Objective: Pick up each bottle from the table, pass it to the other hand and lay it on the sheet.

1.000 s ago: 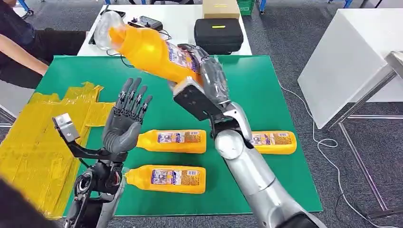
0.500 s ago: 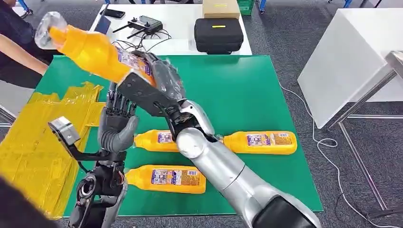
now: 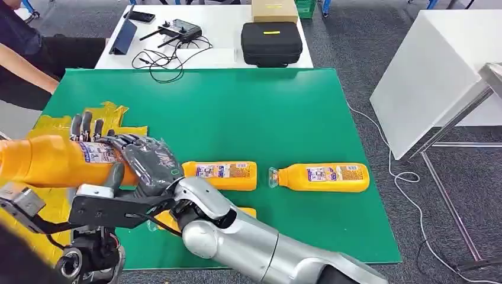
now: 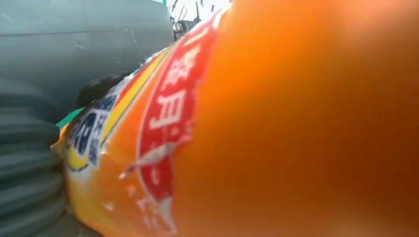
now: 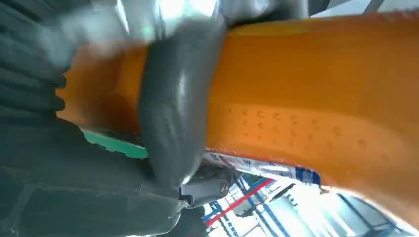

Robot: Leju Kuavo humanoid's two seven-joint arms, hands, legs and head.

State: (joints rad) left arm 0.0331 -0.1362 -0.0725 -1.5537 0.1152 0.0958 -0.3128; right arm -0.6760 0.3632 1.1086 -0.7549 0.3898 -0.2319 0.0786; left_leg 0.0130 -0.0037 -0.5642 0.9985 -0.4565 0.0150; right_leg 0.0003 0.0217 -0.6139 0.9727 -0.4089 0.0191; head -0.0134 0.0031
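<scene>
My right hand grips an orange bottle and holds it level at the table's left side, above the yellow sheet. The left hand's fingers stand straight up behind the bottle, which lies against that palm. The bottle's label is right up against the left wrist camera. In the right wrist view a grey thumb wraps across the bottle. Two more orange bottles lie on the green table. My right arm mostly hides a third bottle.
Behind the green table stands a white table with a black case, a controller, cables and a cardboard box. A person's arm is at the far left. Another white table stands to the right.
My right arm has swung the bottle left and down from high over the table to my left hand. It now lies level against the left palm.
</scene>
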